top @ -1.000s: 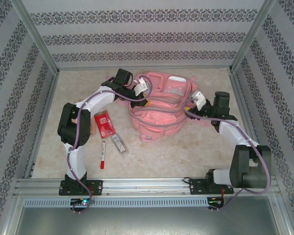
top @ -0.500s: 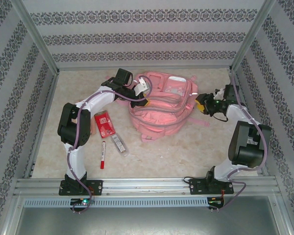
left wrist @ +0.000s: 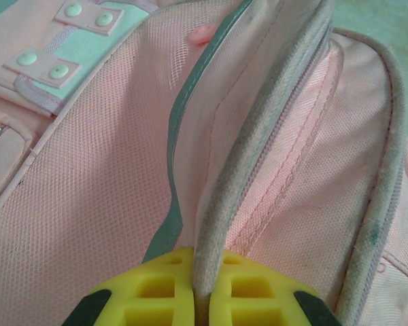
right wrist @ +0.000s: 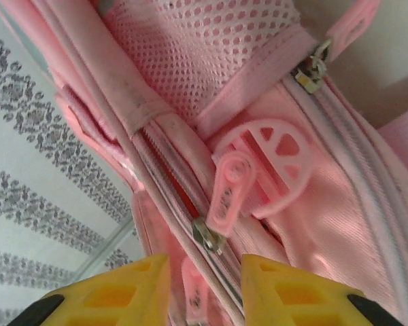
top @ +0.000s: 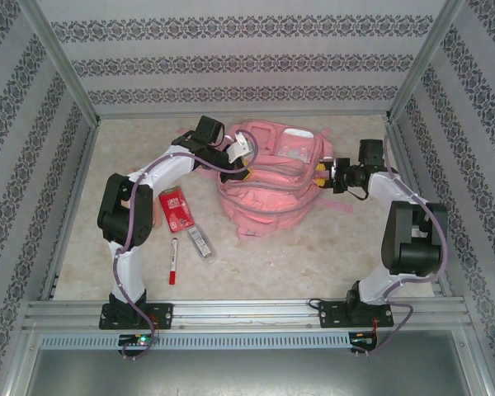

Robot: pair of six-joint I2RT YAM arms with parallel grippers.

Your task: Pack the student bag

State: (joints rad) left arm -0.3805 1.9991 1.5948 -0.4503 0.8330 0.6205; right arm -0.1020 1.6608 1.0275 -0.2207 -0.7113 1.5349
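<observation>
The student bag (top: 268, 196) is a big pink backpack lying mid-table. My left gripper (top: 246, 167) is at its upper left. In the left wrist view its yellow fingers (left wrist: 156, 292) are shut on the grey-white zipper rim (left wrist: 258, 142) of the bag (left wrist: 88, 176). My right gripper (top: 321, 174) is against the bag's right side. In the right wrist view the right gripper (right wrist: 204, 292) has its fingers a little apart, astride the zipper line (right wrist: 207, 234) of the bag (right wrist: 353, 204). A pink pull tab (right wrist: 192, 292) lies between them. I cannot tell whether they press on it.
Left of the bag lie a red packet (top: 176, 208), a clear slim case (top: 200, 244) and a red marker (top: 173, 261). The left arm's elbow (top: 120, 210) stands beside them. Patterned walls and metal posts enclose the table (top: 272, 256).
My right gripper turned and moved in against the bag's right side, and its fingers narrowed around the zipper. The left gripper and the bag have stayed put.
</observation>
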